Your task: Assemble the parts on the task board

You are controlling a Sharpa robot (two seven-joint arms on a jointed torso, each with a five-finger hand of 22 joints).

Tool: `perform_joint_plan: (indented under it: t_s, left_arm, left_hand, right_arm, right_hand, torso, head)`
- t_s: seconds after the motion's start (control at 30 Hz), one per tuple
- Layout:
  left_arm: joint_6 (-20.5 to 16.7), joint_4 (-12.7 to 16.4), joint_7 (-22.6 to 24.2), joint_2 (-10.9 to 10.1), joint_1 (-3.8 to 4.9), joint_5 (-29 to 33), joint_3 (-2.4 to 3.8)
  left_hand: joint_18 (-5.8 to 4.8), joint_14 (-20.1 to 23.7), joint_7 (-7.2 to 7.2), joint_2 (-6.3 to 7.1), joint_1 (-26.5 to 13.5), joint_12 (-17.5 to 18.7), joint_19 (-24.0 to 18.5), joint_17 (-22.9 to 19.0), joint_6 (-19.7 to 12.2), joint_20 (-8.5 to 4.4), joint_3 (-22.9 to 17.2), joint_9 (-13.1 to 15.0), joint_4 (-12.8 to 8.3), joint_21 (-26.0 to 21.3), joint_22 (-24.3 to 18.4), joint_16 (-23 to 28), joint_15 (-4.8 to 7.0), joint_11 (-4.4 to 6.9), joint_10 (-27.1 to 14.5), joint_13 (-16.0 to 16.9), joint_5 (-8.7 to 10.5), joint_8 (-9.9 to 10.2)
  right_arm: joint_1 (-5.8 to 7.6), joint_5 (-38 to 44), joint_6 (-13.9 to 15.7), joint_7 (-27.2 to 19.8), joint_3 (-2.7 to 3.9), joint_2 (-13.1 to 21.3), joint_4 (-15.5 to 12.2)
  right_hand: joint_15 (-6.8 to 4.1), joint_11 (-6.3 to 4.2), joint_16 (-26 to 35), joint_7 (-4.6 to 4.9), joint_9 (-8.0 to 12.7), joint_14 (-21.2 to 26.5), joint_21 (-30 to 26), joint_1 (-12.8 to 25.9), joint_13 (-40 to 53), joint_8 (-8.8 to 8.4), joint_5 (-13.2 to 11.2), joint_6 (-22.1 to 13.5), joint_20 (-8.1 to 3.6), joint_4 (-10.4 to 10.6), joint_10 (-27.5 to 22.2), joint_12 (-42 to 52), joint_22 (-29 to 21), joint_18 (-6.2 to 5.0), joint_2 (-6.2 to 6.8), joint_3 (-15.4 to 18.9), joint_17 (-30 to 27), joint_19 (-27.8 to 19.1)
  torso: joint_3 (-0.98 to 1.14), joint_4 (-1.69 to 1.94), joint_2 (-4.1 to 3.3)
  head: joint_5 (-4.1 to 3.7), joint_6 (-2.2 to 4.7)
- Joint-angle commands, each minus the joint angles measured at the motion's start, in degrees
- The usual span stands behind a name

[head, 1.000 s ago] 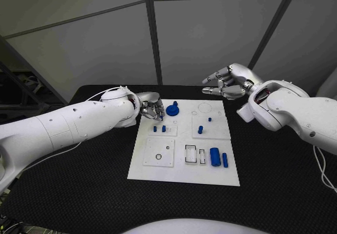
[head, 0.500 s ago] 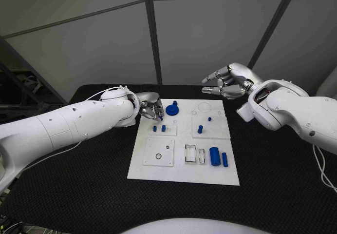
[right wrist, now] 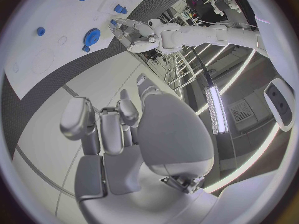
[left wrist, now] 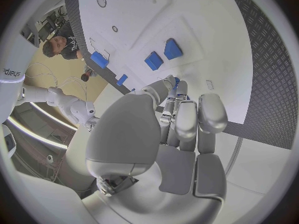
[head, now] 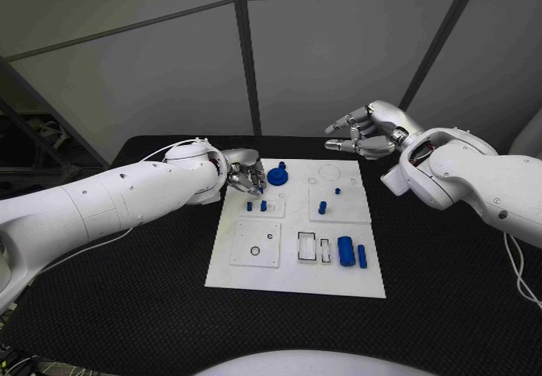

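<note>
**Two hands at the far end of the board**

The left hand, silver and smooth-shelled, hangs over the board's far left corner with its fingers curled close together, tips down; the left wrist view shows a sliver of blue at the fingertips, but whether the hand grips a part cannot be told. Just beside it stands the gear, a blue toothed disc with a knob on top, lying flat on the board. Nearer along the board from the gear, two short blue pegs stand upright side by side on a raised white oblong tile. Two more pegs stand upright on the neighbouring tile. At the board's near right, a thick blue cylinder and a slimmer blue bar lie flat, long axes running along the board's length, beside rectangular slots. The board is a flat white matt plate on a black textured table.

The right hand hovers above the table beyond the board's far right corner, fingers half curled and apart, holding nothing.
</note>
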State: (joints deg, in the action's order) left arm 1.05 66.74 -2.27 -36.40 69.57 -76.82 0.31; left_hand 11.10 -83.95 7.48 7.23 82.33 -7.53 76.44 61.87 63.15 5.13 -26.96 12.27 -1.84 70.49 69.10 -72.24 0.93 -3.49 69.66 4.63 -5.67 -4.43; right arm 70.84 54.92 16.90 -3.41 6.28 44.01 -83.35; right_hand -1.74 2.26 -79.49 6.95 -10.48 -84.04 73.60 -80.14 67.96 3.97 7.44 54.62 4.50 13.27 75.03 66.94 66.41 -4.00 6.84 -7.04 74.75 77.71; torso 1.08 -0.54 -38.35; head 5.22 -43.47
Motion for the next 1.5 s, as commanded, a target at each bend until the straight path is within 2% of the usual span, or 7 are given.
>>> perform_joint_plan:
  t_s: [0.03, 0.5, 0.7, 1.07, 1.23, 1.43, 1.5]
  left_arm:
    - [0.7, -0.2, 0.2, 0.2, 0.05, 0.0, -0.03]
    - [1.5, -1.2, -0.1, 1.0, -0.01, -1.7, -0.26]
    - [1.1, -1.4, -0.1, 1.0, -0.02, -1.5, -0.35]
    - [-0.3, -1.3, 0.1, 0.5, -0.03, -1.3, -0.39]
    - [-2.0, -1.6, 0.3, 0.1, -0.03, -0.9, -0.4]
    - [-3.0, -1.8, 0.4, -0.8, -0.05, -0.5, -0.39]
    - [-3.7, -1.7, 0.7, -1.5, -0.05, 0.1, -0.37]
  left_hand:
    - [-5.29, -1.1, -0.12, 0.03, -0.4, 0.2, -0.5, -0.1, 0.4, 0.08, 0.0, 0.1, -0.3, -0.3, -0.1, 0.1, 0.08, -0.15, 0.3, -0.1, 0.29, 0.2]
    - [-5.23, -1.0, 0.04, 0.34, -0.7, 0.5, -0.7, -0.4, 0.2, 0.11, 0.0, -0.3, -0.7, -0.6, -0.2, 0.2, 0.0, -0.29, 0.2, -0.3, 0.41, 0.5]
    - [-5.18, -0.9, 0.4, 1.32, -1.5, 1.4, -0.9, -1.2, -4.9, 0.33, -0.4, -2.4, -1.3, -0.7, -0.2, 0.4, -0.24, -0.48, -0.4, -0.8, 0.55, 1.0]
    - [-4.9, -0.6, 0.34, 2.31, -2.3, 2.4, -1.7, -2.5, -7.1, 0.52, -0.6, -3.9, -1.7, -1.9, -1.2, 1.0, -0.45, -0.79, -1.5, -0.9, 0.6, 1.0]
    - [-3.86, 0.7, 0.01, 3.29, -2.7, 3.9, -4.8, -7.1, -10.3, 1.16, -0.4, -5.6, -2.3, -6.5, -5.4, 4.1, -1.27, -1.96, -5.3, -1.0, 0.67, 0.9]
    - [-3.29, 1.0, -0.03, 3.31, -2.6, 3.9, -6.1, -8.8, -11.1, 1.52, 0.2, -6.4, -2.8, -9.0, -7.6, 5.1, -1.54, -2.34, -7.2, -1.0, 0.72, 0.7]
    - [-3.21, 1.0, 0.18, 3.22, -2.5, 3.8, -6.2, -9.2, -11.0, 1.56, 0.4, -6.5, -2.9, -9.4, -8.0, 5.4, -1.57, -2.38, -7.4, -1.0, 0.71, 0.6]
  right_arm:
    - [0.12, 0.1, -0.2, -0.4, 0.04, 0.0, -0.2]
    - [0.12, 0.1, -0.2, -0.3, 0.04, 0.2, -0.4]
    - [0.12, 0.1, -0.2, -0.3, 0.04, 0.2, -0.3]
    - [0.12, 0.6, -0.1, 0.6, 0.04, 0.4, -0.1]
    - [0.11, 4.2, -0.3, 3.3, 0.04, 0.5, 0.0]
    - [0.1, 10.5, -2.8, 7.4, 0.03, 0.4, 0.9]
    - [0.06, 14.5, -4.2, 9.0, -0.09, 0.2, 1.6]
  right_hand:
    - [-0.42, -0.14, 0.2, -0.05, -0.1, -2.4, -0.3, 0.1, 0.1, -0.17, 0.2, 0.4, -0.27, -0.4, 0.3, 0.4, 0.1, -0.99, -0.41, 0.0, 0.1, 0.1]
    - [-0.42, -0.14, 0.2, -0.05, -0.1, -2.4, -0.3, 0.1, 0.1, -0.17, 0.2, 0.4, -0.27, -0.4, 0.3, 0.4, 0.1, -0.99, -0.41, 0.0, 0.1, 0.1]
    - [-0.43, -0.14, 0.3, -0.05, -0.1, -2.4, -0.3, 0.1, 0.0, -0.17, 0.2, 0.4, -0.27, -0.4, 0.3, 0.3, 0.0, -1.01, -0.41, 0.0, 0.0, 0.1]
    - [-0.41, -0.13, 1.3, -0.03, -0.1, -2.0, -1.5, 0.2, -1.4, -0.24, 0.2, 0.3, -0.27, -0.4, -0.7, -1.2, -1.5, -1.32, -0.28, 0.1, -1.3, -0.7]
    - [-0.48, -0.27, 7.1, -0.01, -0.3, -0.5, -7.5, -0.2, -21.4, -0.22, 0.1, 0.1, -0.32, -0.4, -11.9, -23.0, -8.5, -2.62, -0.23, -0.5, -7.2, -4.0]
    - [-0.45, 0.04, 10.4, 0.05, -0.8, -0.2, -8.9, -3.1, -30.3, 0.13, 0.2, 1.6, -0.42, -1.2, -14.5, -34.5, -9.7, -2.74, -0.05, -2.6, -10.4, -3.9]
    - [-0.24, 0.77, 9.4, 0.31, -1.0, -1.0, -7.5, -4.3, -36.2, 0.07, 0.0, 2.7, -0.06, -1.6, -13.5, -41.2, -7.9, -2.25, 0.19, -4.2, -9.3, -2.6]
  torso:
    - [0.01, -0.03, -0.03]
    - [-0.02, -0.01, 0.01]
    - [-0.02, 0.04, 0.05]
    - [-0.01, 0.08, 0.1]
    - [-0.01, 0.06, 0.08]
    - [-0.04, 0.05, 0.14]
    - [-0.04, 0.04, 0.14]
  head:
    - [-0.13, 0.06]
    - [-0.22, -0.17]
    - [-0.27, -0.2]
    - [-0.26, -0.01]
    - [-0.24, 0.39]
    - [-0.34, 0.73]
    - [-0.48, 0.87]
